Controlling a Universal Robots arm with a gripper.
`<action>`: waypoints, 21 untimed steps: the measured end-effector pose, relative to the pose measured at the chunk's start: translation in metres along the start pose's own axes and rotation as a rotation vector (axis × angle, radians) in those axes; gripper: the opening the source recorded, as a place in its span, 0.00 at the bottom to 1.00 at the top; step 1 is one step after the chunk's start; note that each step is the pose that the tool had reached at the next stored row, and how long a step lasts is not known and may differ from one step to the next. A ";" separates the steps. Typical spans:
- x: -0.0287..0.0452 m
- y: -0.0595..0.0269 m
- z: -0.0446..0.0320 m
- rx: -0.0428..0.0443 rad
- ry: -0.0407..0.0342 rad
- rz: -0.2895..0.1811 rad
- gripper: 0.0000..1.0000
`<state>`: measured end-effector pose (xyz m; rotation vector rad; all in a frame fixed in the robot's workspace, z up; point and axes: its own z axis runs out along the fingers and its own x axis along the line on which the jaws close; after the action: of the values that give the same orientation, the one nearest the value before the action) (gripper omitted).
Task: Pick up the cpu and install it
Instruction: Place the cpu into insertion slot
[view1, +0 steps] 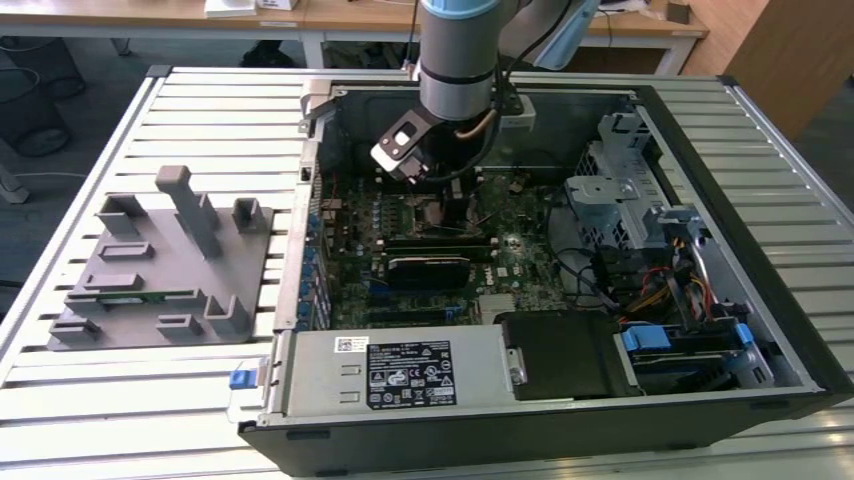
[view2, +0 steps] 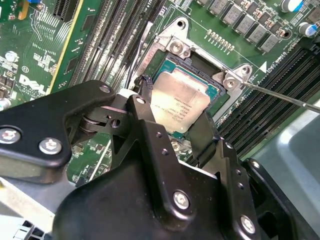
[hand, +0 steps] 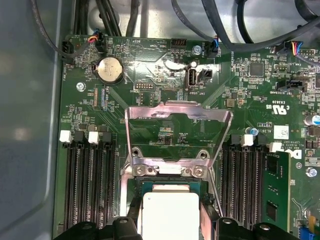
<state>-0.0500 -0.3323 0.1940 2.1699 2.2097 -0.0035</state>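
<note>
Second wrist view has the gripper (view2: 176, 109) clenched on the cpu (view2: 181, 100), one black finger (view2: 147, 125) at each of two opposite edges. It holds the cpu flat, silver top up, over the socket (view2: 190, 62); being square, the cpu has no long axis, and its edges run parallel with the socket's. One corner hides behind a finger, the first wrist view cuts off its near edge, and whether it touches the socket is hard to tell; in the exterior view the arm (view1: 461, 60) reaches into the case (view1: 534, 430) near its 12 o'clock side, with the tray (view1: 147, 275) at the case's 9 o'clock.
</note>
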 end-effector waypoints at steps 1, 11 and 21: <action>0.0000 0.0000 0.0002 -0.0001 0.0001 0.000 0.54; 0.0001 0.0000 0.0022 -0.0001 0.0000 0.000 0.55; 0.0022 0.0000 0.0027 -0.0002 0.0016 0.000 0.62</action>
<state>-0.0500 -0.3302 0.1912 2.1706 2.2105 -0.0015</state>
